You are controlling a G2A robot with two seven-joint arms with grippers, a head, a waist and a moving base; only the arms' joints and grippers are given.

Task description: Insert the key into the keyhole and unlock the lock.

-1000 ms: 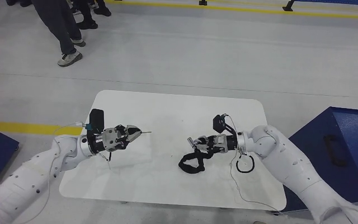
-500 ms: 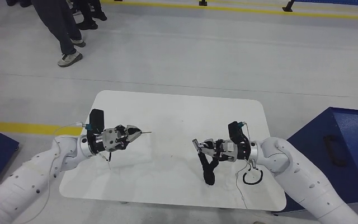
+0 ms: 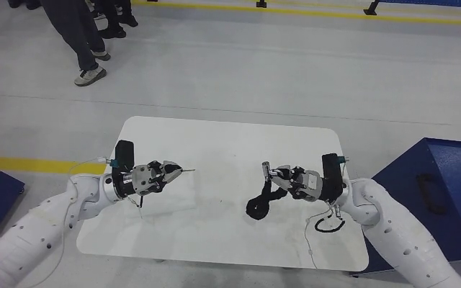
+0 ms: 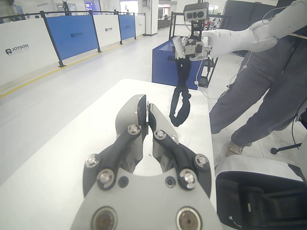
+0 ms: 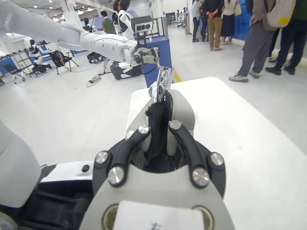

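Top view: right gripper (image 3: 278, 175), clamped on silver padlock (image 3: 266, 169) with black strap loop (image 3: 258, 205), has drawn back from thin metal key (image 3: 187, 171). Left wrist view: left gripper (image 4: 147, 106) pinches key, unmoved. Right wrist view: padlock above white table (image 5: 227, 120); insertion pending.

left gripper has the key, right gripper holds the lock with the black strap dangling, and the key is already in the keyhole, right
Not yet in the keyhole: the top view shows the key in the left gripper well apart from the lock, bare table between them. The right gripper does hold the lock, black strap dangling.
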